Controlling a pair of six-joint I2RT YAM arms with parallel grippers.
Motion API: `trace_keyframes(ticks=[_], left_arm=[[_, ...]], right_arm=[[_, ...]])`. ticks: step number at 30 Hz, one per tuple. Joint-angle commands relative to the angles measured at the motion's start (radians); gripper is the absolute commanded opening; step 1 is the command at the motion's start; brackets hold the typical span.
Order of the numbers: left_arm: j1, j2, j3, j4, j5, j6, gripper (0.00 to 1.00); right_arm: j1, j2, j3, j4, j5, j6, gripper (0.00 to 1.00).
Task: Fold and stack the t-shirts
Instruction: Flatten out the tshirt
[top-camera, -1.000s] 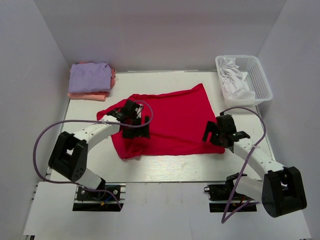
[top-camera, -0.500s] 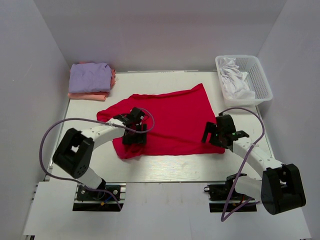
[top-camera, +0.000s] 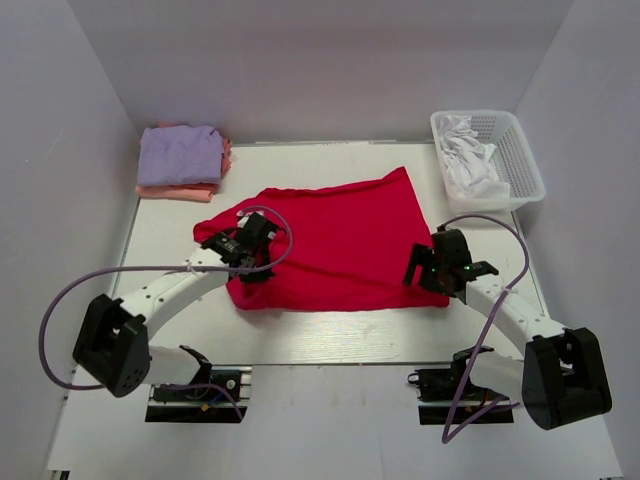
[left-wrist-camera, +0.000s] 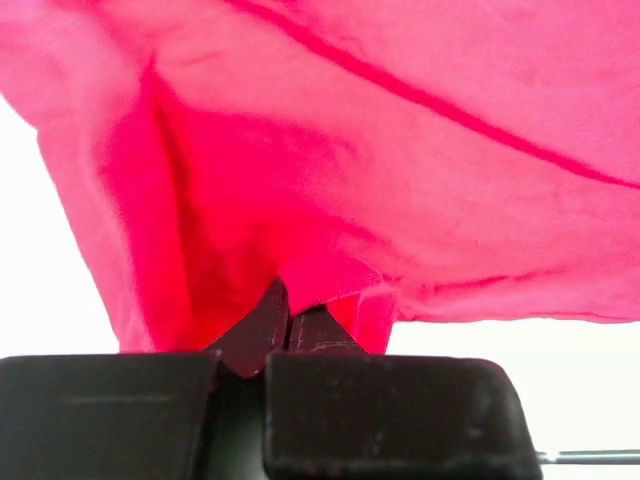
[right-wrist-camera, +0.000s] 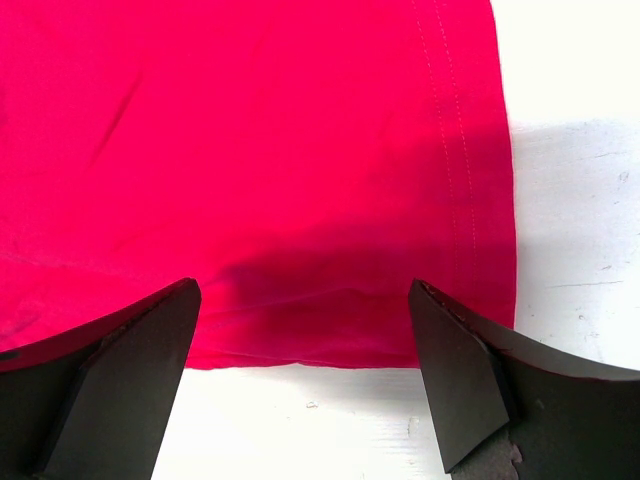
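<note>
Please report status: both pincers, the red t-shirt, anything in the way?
Left pincer shut on red t-shirt near its left edge. Right pincer open, over near right corner. Nothing in the way; lavender shirt and basket stand apart.

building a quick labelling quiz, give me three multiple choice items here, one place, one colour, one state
1. Where does the folded stack lie? A near right corner; B far left corner; C centre.
2. What colour is the spread shirt? A red; B blue; C green.
3. The left gripper is: A open above cloth; B out of view; C shut on the spread shirt.
1 B, it sits far left in the top view; 2 A, bright red throughout; 3 C, its closed jaws pinch cloth.
</note>
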Motion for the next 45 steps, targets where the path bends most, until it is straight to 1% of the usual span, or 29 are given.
trace_keyframes(ticks=[1,2,3,5,6,7,10,13,14,15,16,18,20,22,23,24,26,27,28,29,30,34,35,38,40,41,42,43,45], left_arm=[[-0.005,-0.064,-0.004,-0.130,-0.061,-0.124,0.00],[-0.005,-0.075,-0.004,-0.173,-0.072,-0.190,0.00],[-0.005,-0.108,-0.004,-0.239,-0.072,-0.215,0.00],[-0.005,-0.160,-0.031,-0.299,-0.072,-0.282,0.00],[-0.005,-0.193,-0.051,-0.315,-0.058,-0.322,0.00],[-0.005,-0.263,-0.089,-0.331,-0.031,-0.338,0.00],[-0.005,-0.389,-0.154,-0.356,0.018,-0.385,0.00],[-0.005,-0.449,-0.188,-0.344,0.080,-0.385,0.01],[0.006,-0.460,-0.188,-0.344,0.089,-0.385,0.06],[0.006,-0.460,-0.173,-0.367,0.098,-0.385,0.06],[0.006,-0.449,-0.159,-0.417,0.098,-0.385,0.06],[-0.005,-0.400,-0.136,-0.494,0.129,-0.385,0.10],[-0.005,-0.371,-0.136,-0.535,0.161,-0.385,0.11],[-0.005,-0.362,-0.157,-0.560,0.187,-0.350,0.12],[-0.005,-0.362,-0.168,-0.527,0.218,-0.320,0.12],[-0.005,-0.381,-0.188,-0.511,0.297,-0.296,0.12],[-0.005,-0.430,-0.202,-0.493,0.371,-0.258,0.12],[-0.005,-0.446,-0.202,-0.493,0.383,-0.258,0.18],[-0.005,-0.457,-0.202,-0.493,0.393,-0.249,0.27],[-0.005,-0.457,-0.188,-0.526,0.402,-0.249,0.42],[-0.005,-0.467,-0.168,-0.539,0.414,-0.237,0.67],[-0.005,-0.454,-0.096,-0.617,0.361,-0.236,0.92],[-0.005,-0.437,-0.072,-0.626,0.333,-0.236,0.94],[-0.005,-0.382,-0.041,-0.603,0.307,-0.224,0.94],[-0.005,-0.349,-0.031,-0.521,0.286,-0.207,0.94],[-0.005,-0.333,-0.022,-0.478,0.273,-0.198,1.00],[-0.005,-0.294,-0.022,-0.424,0.273,-0.177,1.00],[-0.005,-0.267,-0.031,-0.331,0.249,-0.177,1.00],[0.018,-0.193,-0.019,-0.252,0.201,-0.154,1.00]], right_arm=[[-0.001,-0.010,0.003,-0.005,0.009,0.006,0.90],[-0.001,-0.010,-0.003,-0.004,0.013,0.009,0.90],[-0.001,-0.014,-0.005,-0.002,0.017,0.013,0.90],[0.001,-0.013,-0.009,-0.004,0.024,0.015,0.90],[-0.001,-0.011,-0.011,-0.002,0.024,0.018,0.90],[-0.002,-0.010,-0.012,-0.002,0.027,0.020,0.90],[-0.001,0.009,-0.011,-0.007,0.035,0.027,0.90],[-0.001,0.013,-0.014,-0.010,0.055,0.041,0.90],[-0.001,0.015,-0.014,-0.010,0.059,0.044,0.90],[0.002,0.012,-0.014,-0.011,0.061,0.052,0.90],[-0.002,0.012,-0.014,-0.008,0.069,0.058,0.90],[-0.002,0.012,-0.015,-0.008,0.070,0.067,0.90],[-0.001,0.012,-0.021,-0.005,0.073,0.073,0.90],[-0.001,0.024,-0.023,0.001,0.072,0.075,0.90],[-0.005,0.024,-0.023,0.001,0.073,0.076,0.90],[-0.004,0.027,-0.020,-0.002,0.075,0.073,0.90],[-0.005,0.033,-0.015,-0.005,0.076,0.070,0.90],[-0.005,0.035,-0.011,-0.005,0.082,0.067,0.90],[-0.004,0.040,-0.011,-0.008,0.086,0.067,0.90],[-0.004,0.037,-0.009,-0.010,0.084,0.064,0.90],[-0.008,0.040,-0.009,-0.010,0.087,0.064,0.90],[-0.004,0.043,-0.008,-0.005,0.087,0.064,0.90],[-0.019,0.041,-0.009,-0.005,0.089,0.064,0.90],[-0.007,0.038,-0.009,-0.005,0.090,0.063,0.90],[-0.010,0.026,-0.009,-0.005,0.090,0.063,0.90],[-0.007,0.024,-0.006,-0.002,0.093,0.056,0.90],[-0.007,0.004,-0.003,-0.002,0.095,0.050,0.90],[-0.004,-0.002,0.002,-0.002,0.093,0.040,0.90],[-0.002,-0.037,0.011,-0.007,0.116,0.024,0.90]])
